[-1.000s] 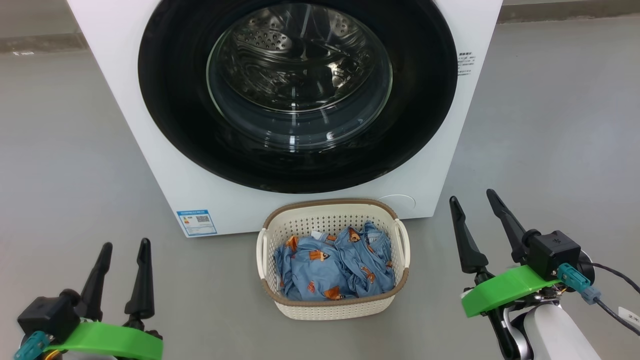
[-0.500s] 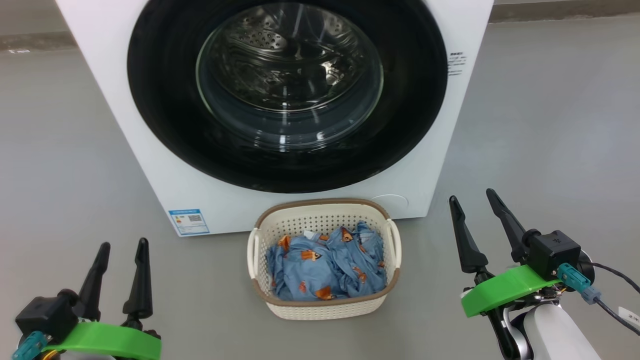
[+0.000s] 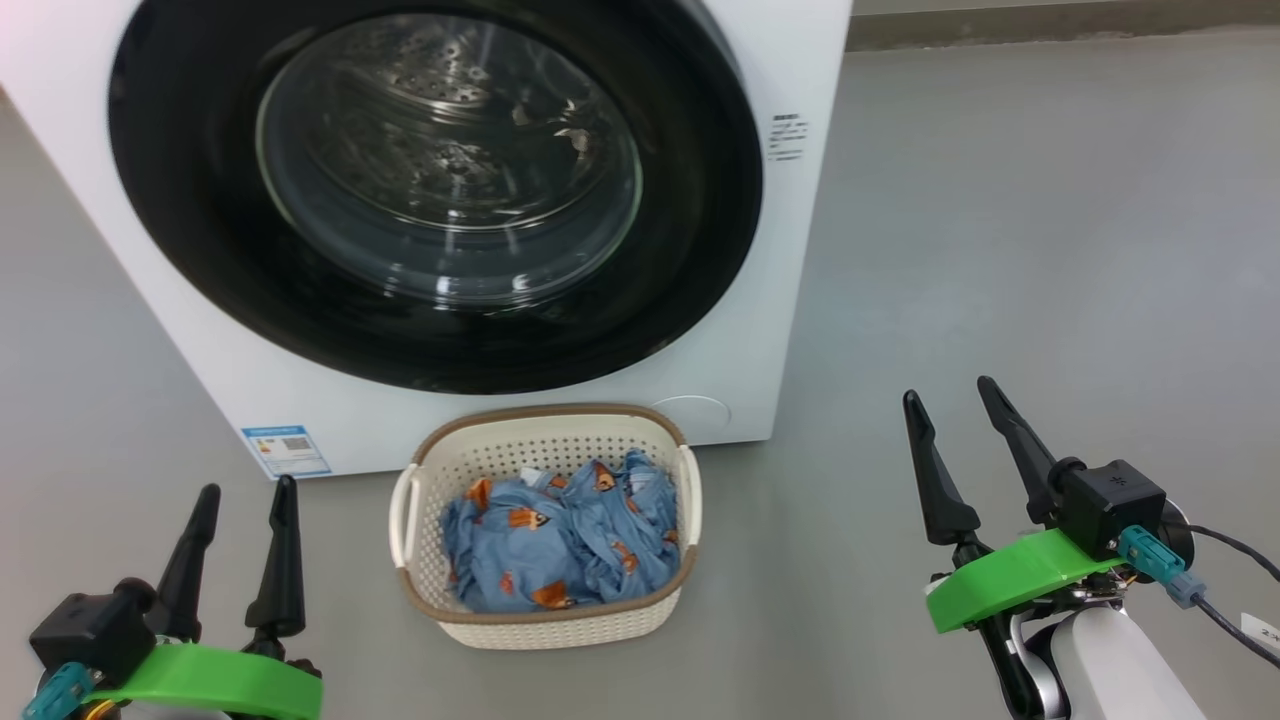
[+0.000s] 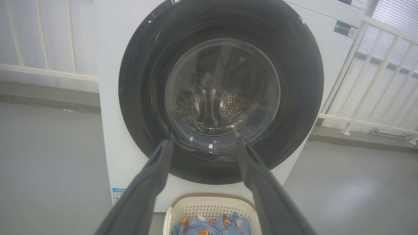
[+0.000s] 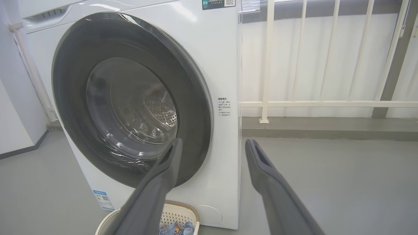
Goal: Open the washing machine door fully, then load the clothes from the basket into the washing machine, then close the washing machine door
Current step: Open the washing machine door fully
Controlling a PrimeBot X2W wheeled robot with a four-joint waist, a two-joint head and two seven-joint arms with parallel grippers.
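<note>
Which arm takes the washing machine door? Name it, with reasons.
Probably left: the left gripper is open and aimed squarely at the closed washing machine door; the right gripper points past its right edge.

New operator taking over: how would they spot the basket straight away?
Find the large white washing machine with its round black door. On the grey floor right in front of it, below the door, sits the basket. It is the small cream perforated tub with a brown rim, holding light blue clothes printed with orange figures.
</note>
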